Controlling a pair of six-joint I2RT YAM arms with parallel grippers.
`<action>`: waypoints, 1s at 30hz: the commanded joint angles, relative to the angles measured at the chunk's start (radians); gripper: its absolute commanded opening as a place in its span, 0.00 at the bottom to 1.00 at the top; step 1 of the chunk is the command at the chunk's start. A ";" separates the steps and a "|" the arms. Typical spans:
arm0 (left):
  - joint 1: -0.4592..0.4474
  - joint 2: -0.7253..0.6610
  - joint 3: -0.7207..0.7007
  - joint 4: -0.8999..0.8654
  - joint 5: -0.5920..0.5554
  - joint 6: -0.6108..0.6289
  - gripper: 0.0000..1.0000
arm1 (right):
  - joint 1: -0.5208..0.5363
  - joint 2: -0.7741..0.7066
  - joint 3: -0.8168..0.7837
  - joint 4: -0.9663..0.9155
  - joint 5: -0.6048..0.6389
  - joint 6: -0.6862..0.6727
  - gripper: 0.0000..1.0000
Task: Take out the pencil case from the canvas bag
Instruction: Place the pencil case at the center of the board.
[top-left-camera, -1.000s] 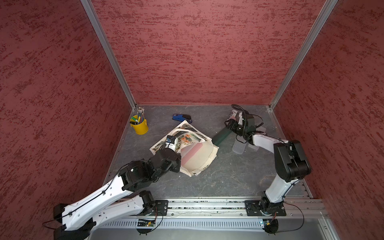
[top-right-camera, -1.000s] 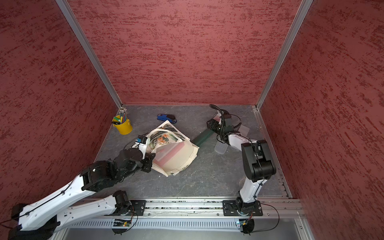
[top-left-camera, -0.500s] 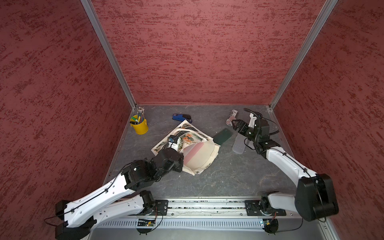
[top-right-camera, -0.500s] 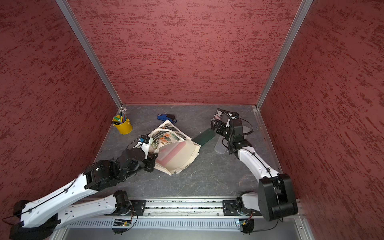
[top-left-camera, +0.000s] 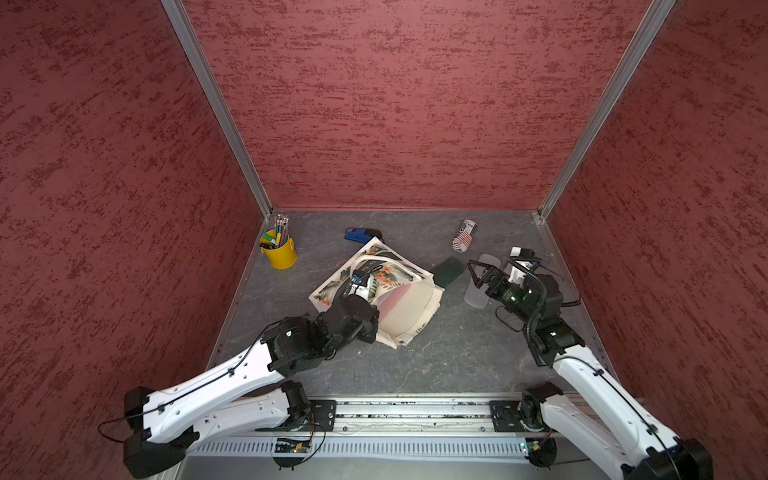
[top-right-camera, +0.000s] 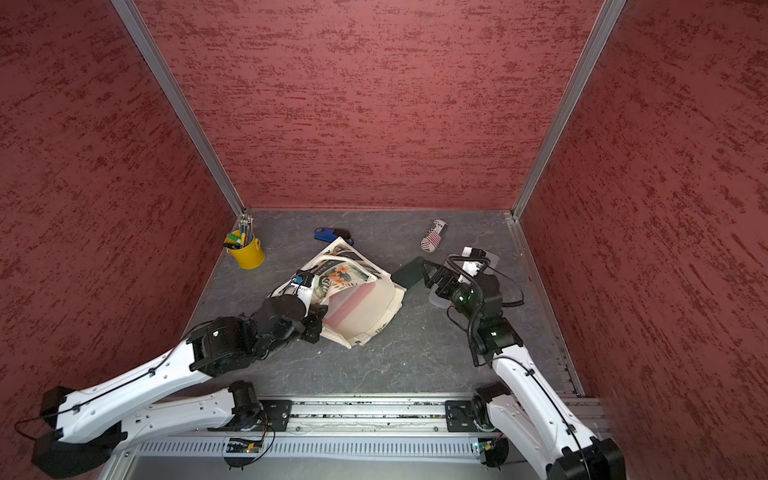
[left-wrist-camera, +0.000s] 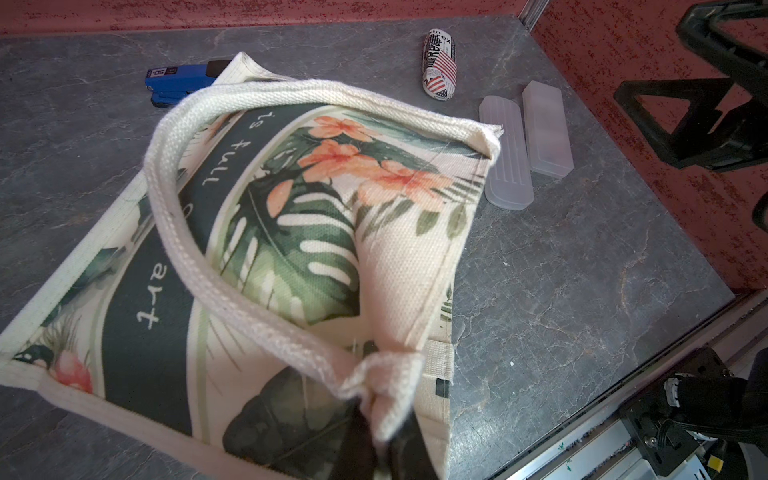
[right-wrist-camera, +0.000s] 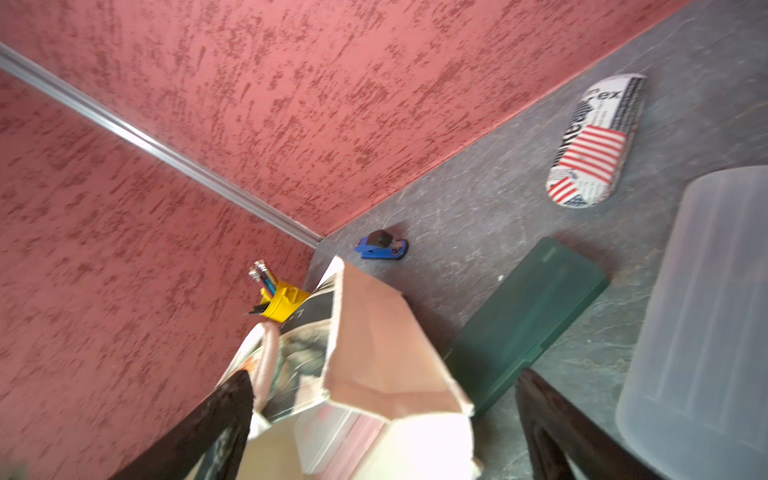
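Propping open the cream leaf-print canvas bag (left-wrist-camera: 316, 216), left gripper (left-wrist-camera: 380, 432) pinches its rim; right gripper (right-wrist-camera: 384, 376), fingers spread, should reach the pale pencil case (right-wrist-camera: 336, 432) apparently inside.

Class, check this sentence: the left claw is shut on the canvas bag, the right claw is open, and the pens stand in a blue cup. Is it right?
Not quite: the cup is yellow, not blue, as both top views show. The left claw is indeed shut on the canvas bag, and the right claw is open.
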 joint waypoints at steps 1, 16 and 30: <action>-0.010 0.015 0.026 0.085 -0.003 -0.004 0.00 | 0.031 -0.052 -0.004 -0.008 -0.028 0.026 0.99; -0.036 0.104 0.108 0.111 -0.026 -0.014 0.00 | 0.203 -0.171 -0.065 0.076 -0.062 0.071 0.99; -0.045 0.172 0.104 0.173 -0.019 -0.004 0.00 | 0.452 -0.181 -0.144 0.114 0.084 0.042 0.99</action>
